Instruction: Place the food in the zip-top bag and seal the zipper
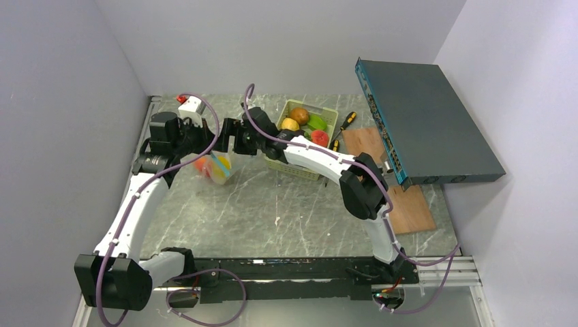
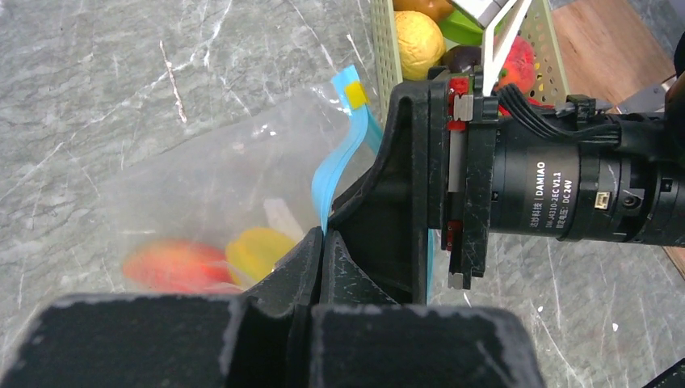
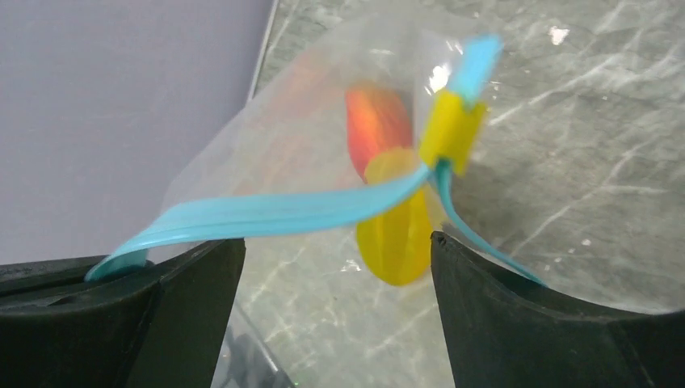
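my left hand [image 2: 323, 242] is clenched on the narrow light blue zipper strip [image 3: 283, 212] of the clear crinkly zip-top bag [image 2: 202, 186]. it holds the bag up by its mouth over the grey marbled tabletop [image 1: 286, 211], left of the pale green plastic basket [image 1: 331, 113]. my right hand [image 3: 338, 242] is released, jaws wide either side of the strip, grasping nothing. inside the bag i see a glossy red-orange toy fruit [image 2: 174, 265] and a yellow one [image 2: 258, 250]; more toy food sits in the basket. i'd hold the mouth taut and spread, and leave the small yellow slider [image 3: 452, 129] alone until that food is in.
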